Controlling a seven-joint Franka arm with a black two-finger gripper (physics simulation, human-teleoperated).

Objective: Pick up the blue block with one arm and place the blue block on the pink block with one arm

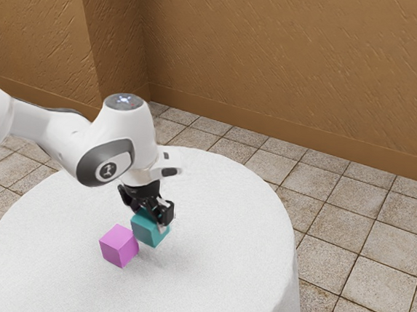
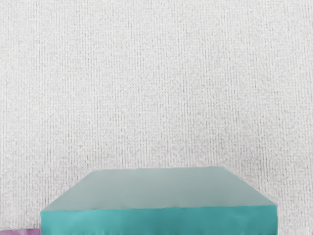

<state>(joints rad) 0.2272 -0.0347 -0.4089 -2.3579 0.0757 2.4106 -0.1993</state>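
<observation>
Brown bumpy walls (image 1: 276, 52) and a tiled floor (image 1: 377, 236) go around a round surface (image 1: 246, 225) with a white cloth on it. My jaws are clamped on the blue block (image 1: 150, 233), holding it near its top. The blue block hangs just beside the pink block (image 1: 118, 245), on the exterior view's right of it. It looks a little bit off the cloth, but its bottom seems lower than the pink top.

I think I should go up first, until the blue block is clear of the pink one. Then I should move over, line up the edges and come down slowly. If I slide across too low, I could knock the pink block away. I should let go only when the blue block sits flat.

Both blocks are cubes with flat sides and sharp corners. They look smooth and hard. The blue one is really blue-green. The cloth looks soft, with tiny woven lines.
</observation>
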